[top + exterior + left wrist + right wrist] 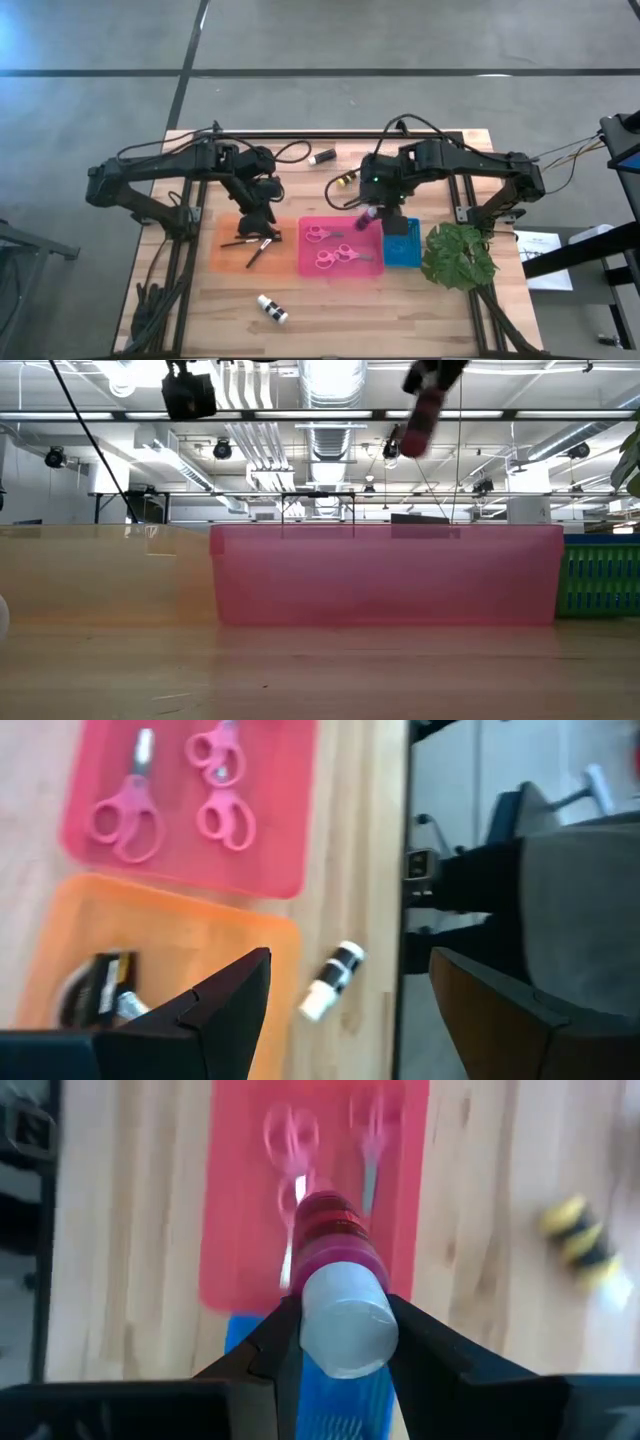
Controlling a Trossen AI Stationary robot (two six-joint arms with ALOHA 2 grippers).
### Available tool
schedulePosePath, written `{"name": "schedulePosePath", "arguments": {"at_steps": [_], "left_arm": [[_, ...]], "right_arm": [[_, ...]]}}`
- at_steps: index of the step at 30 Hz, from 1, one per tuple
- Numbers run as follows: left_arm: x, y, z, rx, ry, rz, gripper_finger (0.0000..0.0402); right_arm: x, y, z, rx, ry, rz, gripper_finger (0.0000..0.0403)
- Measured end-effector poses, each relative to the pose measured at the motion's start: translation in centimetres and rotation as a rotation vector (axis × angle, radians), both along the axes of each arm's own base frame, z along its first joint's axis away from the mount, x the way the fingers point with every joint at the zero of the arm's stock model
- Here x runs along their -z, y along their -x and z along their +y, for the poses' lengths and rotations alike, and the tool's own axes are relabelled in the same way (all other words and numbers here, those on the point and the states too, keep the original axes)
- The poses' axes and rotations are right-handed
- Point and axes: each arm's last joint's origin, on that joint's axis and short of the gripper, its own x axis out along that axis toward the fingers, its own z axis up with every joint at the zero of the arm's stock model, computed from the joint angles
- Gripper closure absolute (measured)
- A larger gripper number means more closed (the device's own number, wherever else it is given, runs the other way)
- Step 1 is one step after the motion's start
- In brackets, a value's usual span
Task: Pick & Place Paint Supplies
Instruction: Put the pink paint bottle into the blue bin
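High view looks straight down, low view level across the table; both share the pink tray (pixel 340 272)

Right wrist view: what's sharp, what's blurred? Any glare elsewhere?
Right wrist view: the pink paint bottle held in the right gripper is fairly sharp; the scissors in the pink tray and the yellow bottle are smeared. Low view: ceiling lights glare, and the near tabletop is soft. Left wrist view: mild blur on the white bottle.

Two dark, jointed arms, black cables looping off both; a small green light on the right arm (pixel 372 181); blunt, wedge-shaped black fingers (pixel 225 1005), matte, hard-edged, angular up close
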Motion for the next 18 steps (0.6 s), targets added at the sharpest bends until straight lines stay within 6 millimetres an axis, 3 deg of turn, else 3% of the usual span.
{"name": "schedulePosePath", "arguments": {"at_steps": [9, 18], "left_arm": [[0.2, 0.0, 0.3, -0.058, -0.102, 0.023, 0.0118], [0.3, 0.0, 0.4, -0.071, -0.126, 0.024, 0.0118]], "right_arm": [[3.3, 3.0, 0.0, 0.185, -0.034, 0.204, 0.0293], [5.3, 8.2, 0.4, 0.434, -0.106, 0.243, 0.0293]]}}
